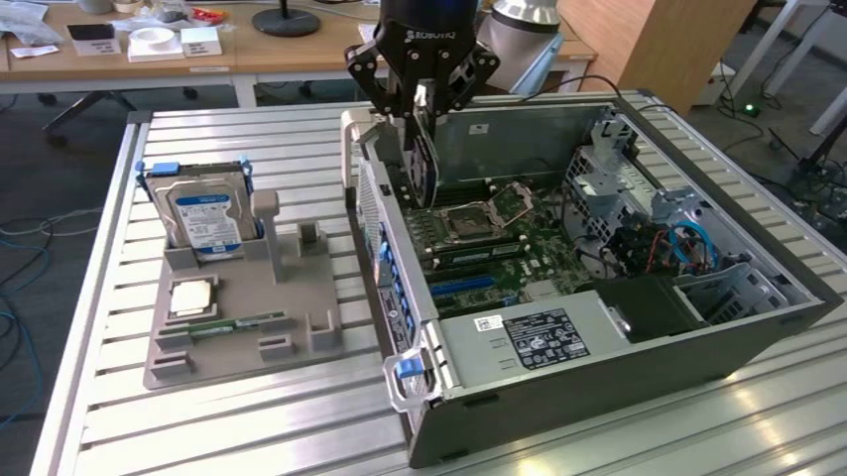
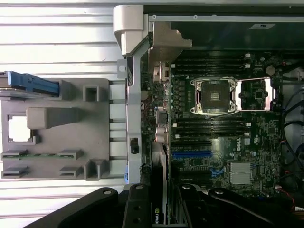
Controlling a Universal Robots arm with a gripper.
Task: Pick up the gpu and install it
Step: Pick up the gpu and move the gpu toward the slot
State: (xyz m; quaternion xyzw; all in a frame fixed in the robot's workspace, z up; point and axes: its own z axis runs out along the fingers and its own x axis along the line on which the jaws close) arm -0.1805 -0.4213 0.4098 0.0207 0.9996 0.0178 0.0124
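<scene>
**Gpu in my tool, over the open case**

The gpu [image 1: 425, 164] [image 2: 164, 190] stands on edge, clamped between the two fingers of my tool [image 1: 423, 104] [image 2: 164, 209], which grips it from above at a middling width. The card hangs inside the open case [image 1: 636, 327], close along the case wall at the exterior view's left. In the wrist view I see it edge-on as a thin strip running down toward the board [image 1: 497, 253] [image 2: 223, 137]. I cannot tell whether its lower edge touches a slot.

Just beside the card, further into the case, lies the socket [image 1: 477, 213] [image 2: 213, 95] with its metal frame. A blue slot [image 2: 190, 154] crosses the board near the card's line.

Outside the case, at the exterior view's left, a grey holder [image 1: 311, 297] [image 2: 95, 142] sits on the surface [image 1: 198, 426]. It carries a drive [image 1: 205, 213] standing upright in its far corner, a square chip [image 1: 192, 296] lying flat, and a RAM stick [image 1: 238, 324] standing on its long edge just beside the chip. The holder's upright slots nearest the case stand free of parts.
</scene>
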